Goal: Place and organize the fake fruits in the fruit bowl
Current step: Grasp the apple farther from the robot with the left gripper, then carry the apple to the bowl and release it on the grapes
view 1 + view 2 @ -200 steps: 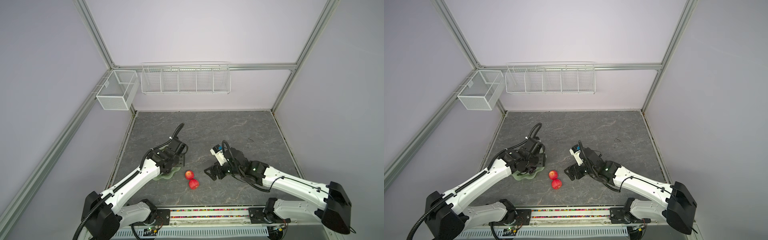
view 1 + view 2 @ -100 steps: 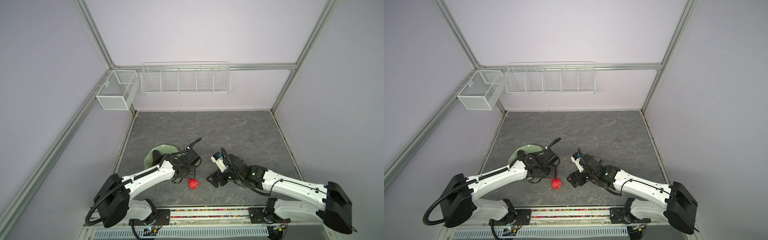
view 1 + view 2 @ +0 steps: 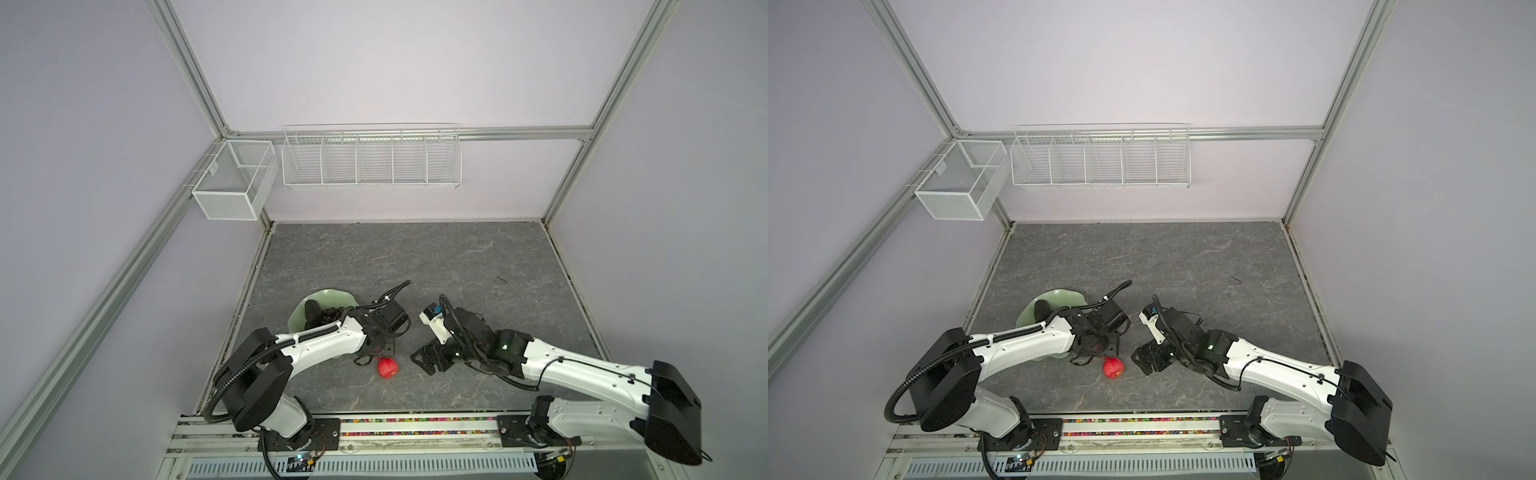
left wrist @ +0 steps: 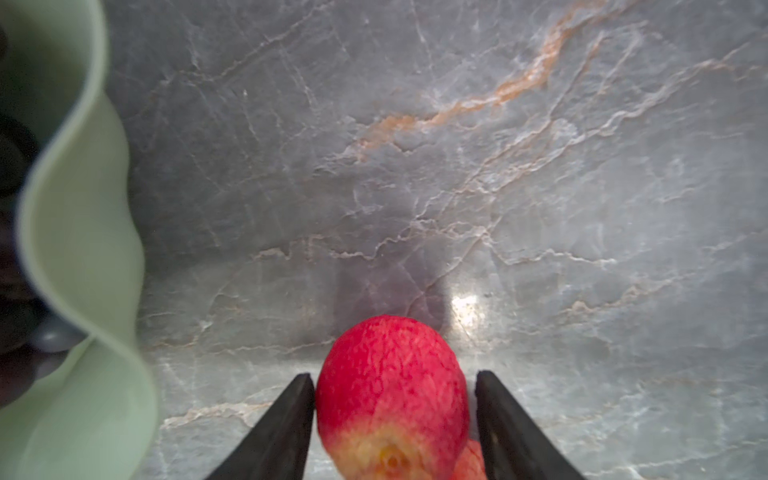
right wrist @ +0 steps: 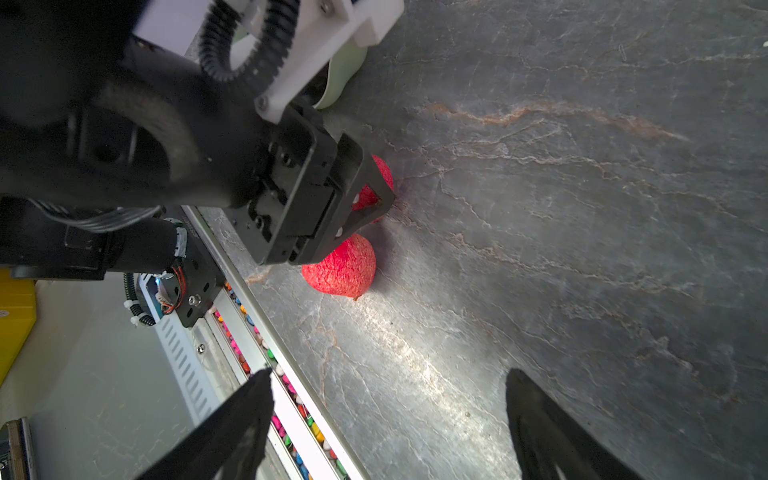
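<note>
red apple (image 4: 392, 390), lower centre in both top views, on the counter (image 4: 540, 208) just beside the fruit bowl (image 4: 83, 249); left gripper (image 4: 395, 375) straddles it, clamped or not cannot be told. likely light, stiff, rough-skinned yet round: take its widest girth. right gripper (image 5: 390, 374) gapes empty.

long wire basket (image 3: 371, 156), mesh basket (image 3: 232, 183), marbled tabletop (image 3: 415, 257)
</note>
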Controlling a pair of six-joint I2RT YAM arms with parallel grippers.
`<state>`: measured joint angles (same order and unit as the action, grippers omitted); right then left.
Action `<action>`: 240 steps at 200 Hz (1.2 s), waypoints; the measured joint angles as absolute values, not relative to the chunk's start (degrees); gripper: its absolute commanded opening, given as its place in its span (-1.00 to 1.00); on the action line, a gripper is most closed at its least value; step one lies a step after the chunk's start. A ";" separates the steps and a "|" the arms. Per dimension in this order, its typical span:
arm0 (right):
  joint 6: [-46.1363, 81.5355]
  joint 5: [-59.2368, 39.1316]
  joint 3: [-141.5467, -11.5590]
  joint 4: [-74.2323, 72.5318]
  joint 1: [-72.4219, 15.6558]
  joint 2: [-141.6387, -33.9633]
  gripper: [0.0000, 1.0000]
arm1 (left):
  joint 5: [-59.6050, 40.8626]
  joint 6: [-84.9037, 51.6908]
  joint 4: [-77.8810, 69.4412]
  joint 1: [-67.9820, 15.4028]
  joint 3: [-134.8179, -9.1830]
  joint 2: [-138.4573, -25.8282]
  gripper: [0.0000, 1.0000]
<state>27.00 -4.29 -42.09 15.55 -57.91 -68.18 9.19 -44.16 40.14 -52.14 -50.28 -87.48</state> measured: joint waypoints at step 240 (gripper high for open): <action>25.28 -10.52 -56.14 7.79 -60.16 -82.11 0.77 | 20.14 -29.34 38.89 -23.97 -55.55 -84.79 -0.07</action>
<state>25.28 -10.52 -56.14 7.79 -60.16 -82.11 20.14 -29.34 38.89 -23.97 -55.55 -84.79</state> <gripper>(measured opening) 0.885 0.441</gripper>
